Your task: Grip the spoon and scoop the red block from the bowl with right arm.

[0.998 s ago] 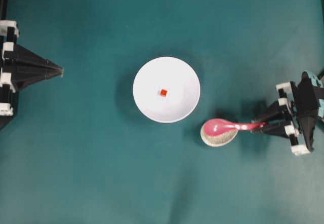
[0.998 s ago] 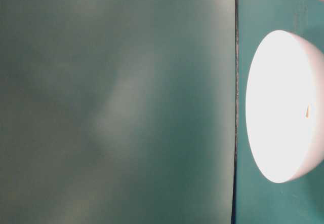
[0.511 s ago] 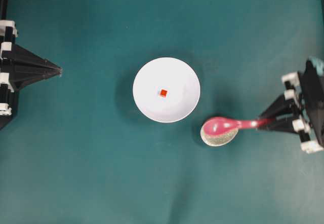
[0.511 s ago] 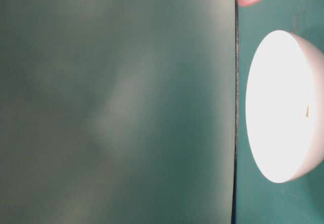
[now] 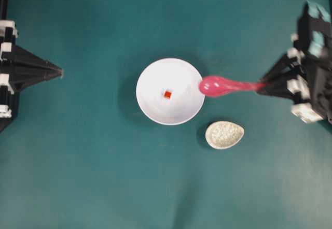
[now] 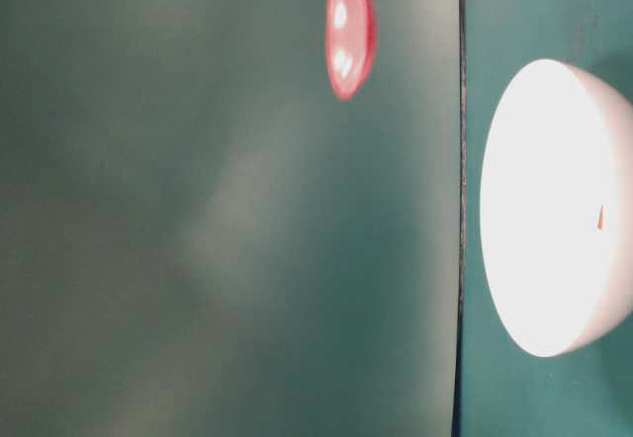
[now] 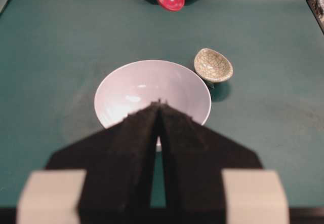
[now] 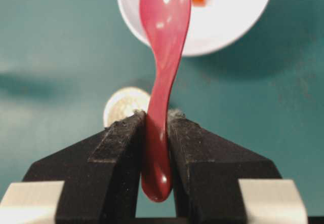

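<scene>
1. Previously resting in the small speckled dish [image 5: 224, 134], the spoon [image 5: 224, 86] was now lifted clear of it, its scoop hanging at the right rim of the bowl [image 5: 150, 107] in the overhead view.
2. The right tool [image 8: 155, 120] pinched the spoon's handle between its two fingers [image 8: 119, 148]; compared with the earlier frame, it stood farther up the overhead view.
3. The red block [image 5: 167, 94] lay near the centre of the bowl, in the same place as before.
4. The dish sat on the teal counter [image 5: 93, 177] just below and right of the bowl, unmoved.
5. The left tool [image 7: 159, 105] remained at the left edge, its fingers pressed together, holding nothing.
</scene>
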Motion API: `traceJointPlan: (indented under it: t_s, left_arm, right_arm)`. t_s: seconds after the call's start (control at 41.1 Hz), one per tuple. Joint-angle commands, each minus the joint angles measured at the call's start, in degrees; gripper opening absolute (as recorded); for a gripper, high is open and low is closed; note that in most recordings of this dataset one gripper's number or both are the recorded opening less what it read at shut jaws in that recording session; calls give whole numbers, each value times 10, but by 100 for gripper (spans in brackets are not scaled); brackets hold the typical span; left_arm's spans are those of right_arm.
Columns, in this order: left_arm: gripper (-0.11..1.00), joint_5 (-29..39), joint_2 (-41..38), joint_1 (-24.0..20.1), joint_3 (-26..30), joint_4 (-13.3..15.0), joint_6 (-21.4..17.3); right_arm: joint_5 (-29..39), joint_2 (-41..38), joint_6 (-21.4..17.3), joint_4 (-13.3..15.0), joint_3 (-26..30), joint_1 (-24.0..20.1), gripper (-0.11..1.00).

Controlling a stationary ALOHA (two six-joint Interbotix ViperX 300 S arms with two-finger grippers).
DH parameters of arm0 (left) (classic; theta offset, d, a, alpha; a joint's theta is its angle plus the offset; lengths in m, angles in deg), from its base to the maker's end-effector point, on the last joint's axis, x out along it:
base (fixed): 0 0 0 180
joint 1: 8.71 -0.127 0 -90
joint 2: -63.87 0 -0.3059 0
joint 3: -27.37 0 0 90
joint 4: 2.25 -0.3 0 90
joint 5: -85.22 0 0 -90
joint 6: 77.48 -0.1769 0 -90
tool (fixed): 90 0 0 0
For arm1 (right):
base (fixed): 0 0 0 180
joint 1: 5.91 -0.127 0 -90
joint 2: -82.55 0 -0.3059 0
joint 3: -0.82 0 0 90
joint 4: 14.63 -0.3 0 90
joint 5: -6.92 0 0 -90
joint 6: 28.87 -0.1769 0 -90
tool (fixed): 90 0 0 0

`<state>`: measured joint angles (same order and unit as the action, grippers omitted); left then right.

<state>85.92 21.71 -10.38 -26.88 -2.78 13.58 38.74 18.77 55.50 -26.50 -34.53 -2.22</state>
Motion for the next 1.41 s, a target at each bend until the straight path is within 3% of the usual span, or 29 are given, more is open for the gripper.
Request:
traceJointPlan:
  t_s: [0.0,0.195,0.438,0.754,1.071,1.265,1.387]
  left_arm:
    - [0,2,-2,-2,18,-2,0]
    - [0,12,-2,-2,18,-1,1]
    - [0,18,-2,-2,18,-2,1]
    - [0,19,-2,-2,18,-1,1]
    - [0,18,-2,-2,18,-1,1]
    - [0,18,-2,-2,18,-1,1]
    - [0,18,-2,-2,18,-2,1]
  right_arm:
    - [33,-40,1,1,60,4,21]
    - [111,-135,1,-2,128,4,21]
    - [179,-139,1,-8,128,-1,21]
    - [172,-167,-46,-11,149,1,21]
    - [180,-243,-54,-11,209,7,20]
    - [245,-221,-62,-45,192,7,20]
    - [249,-180,-69,-69,158,2,19]
